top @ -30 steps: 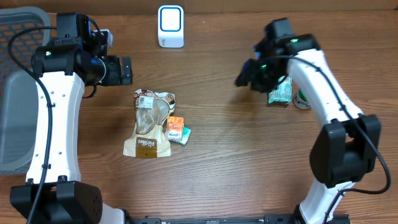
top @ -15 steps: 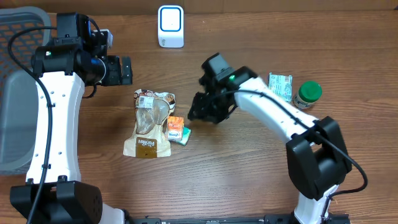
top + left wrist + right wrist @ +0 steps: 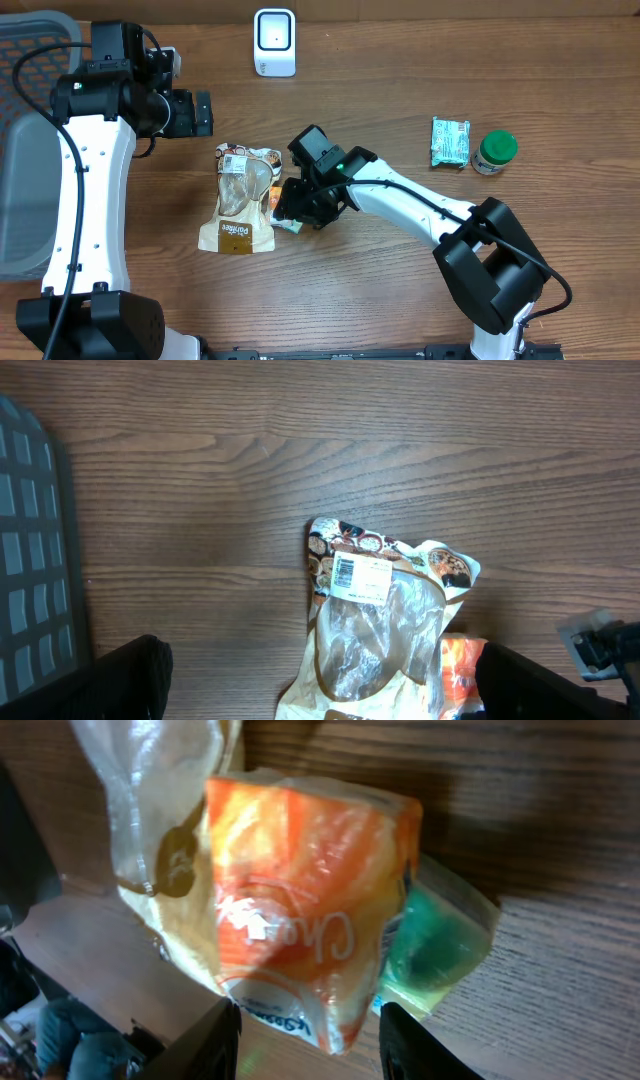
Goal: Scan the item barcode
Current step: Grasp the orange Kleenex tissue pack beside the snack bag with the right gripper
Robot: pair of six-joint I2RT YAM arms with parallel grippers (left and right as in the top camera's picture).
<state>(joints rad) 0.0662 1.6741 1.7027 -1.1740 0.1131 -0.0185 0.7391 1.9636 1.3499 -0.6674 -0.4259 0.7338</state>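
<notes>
The clearest print I can see is on the orange packet (image 3: 300,900): white script that begins "Cho", and I can make out no more of it. The pouch (image 3: 385,640) carries a white sticker (image 3: 362,577) with a barcode, but I cannot read its small lines. Its brown band (image 3: 236,233) bears pale lettering, too small for me to read.

Left arm (image 3: 88,200), at 9 o'clock: white tubular links, black joint housings, black base (image 3: 90,325), a black cable (image 3: 77,205) running along it. Right arm (image 3: 400,203), at 4 o'clock: the same white links and black joints, a green light (image 3: 340,164) at its wrist. Left gripper (image 3: 205,114) and right gripper (image 3: 288,207): black; fingers (image 3: 115,680) matt, blocky.
</notes>
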